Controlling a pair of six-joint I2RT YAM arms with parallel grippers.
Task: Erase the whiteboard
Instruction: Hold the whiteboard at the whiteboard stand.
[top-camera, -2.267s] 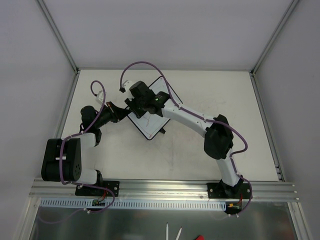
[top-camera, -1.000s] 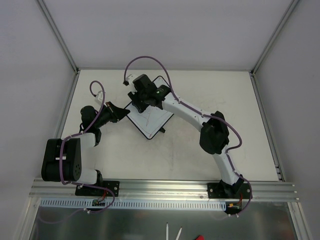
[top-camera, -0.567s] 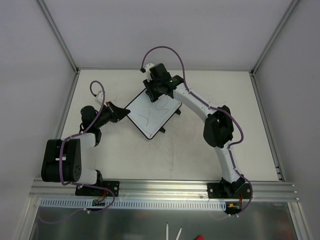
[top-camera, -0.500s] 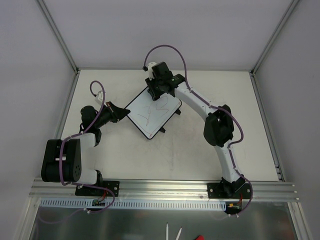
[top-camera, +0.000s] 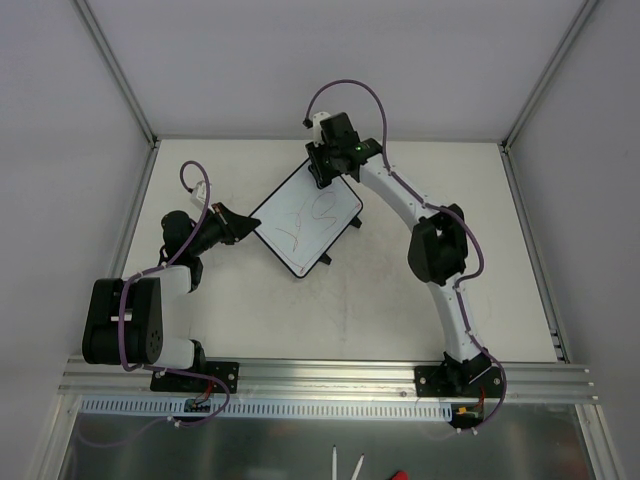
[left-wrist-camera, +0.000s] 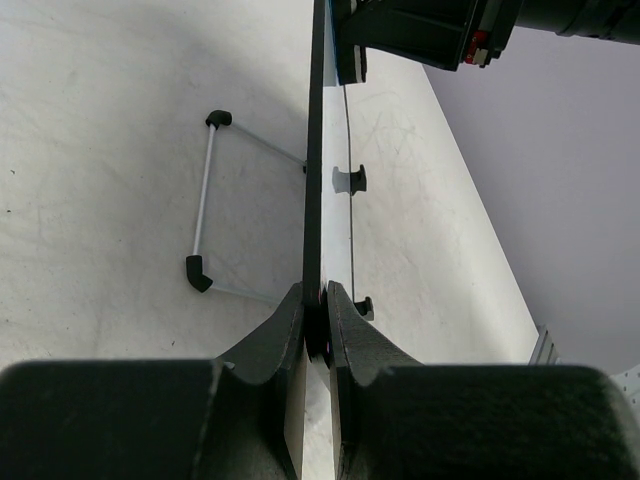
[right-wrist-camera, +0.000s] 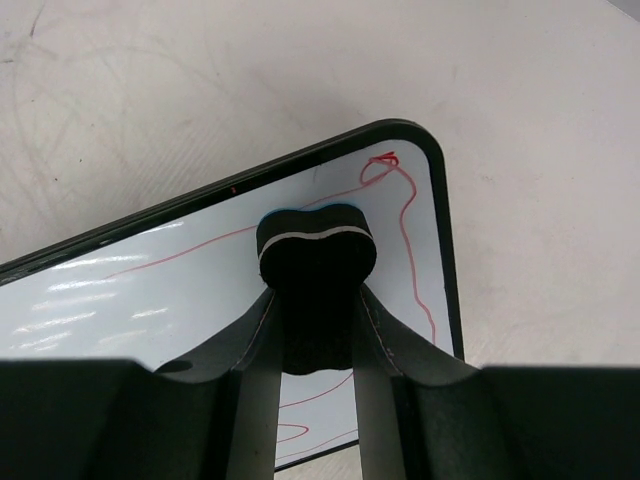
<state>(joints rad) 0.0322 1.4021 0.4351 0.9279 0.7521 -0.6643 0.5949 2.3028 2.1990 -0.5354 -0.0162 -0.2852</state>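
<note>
Two clamped grips: left fingers (left-wrist-camera: 272, 345) on whiteboard (top-camera: 300, 222) rim, right fingers (right-wrist-camera: 254, 345) on eraser (right-wrist-camera: 315, 243), red scribbles (right-wrist-camera: 384, 161) beside and behind them.

— Anything I can read from your cameras?

— No. The whiteboard (right-wrist-camera: 150, 270) under my right gripper (right-wrist-camera: 315, 300) carries only a red scribble (right-wrist-camera: 383, 160): a small knot near the corner and long wandering lines, no letters or digits.

— And the eraser (right-wrist-camera: 315, 245) you hold?

— Plain black with a pale band, unmarked.

— Your left side?

— My left gripper (left-wrist-camera: 315, 320) pinches the board's black rim edge-on; no lettering shows. From above the scribble is curves and wavy lines.
</note>
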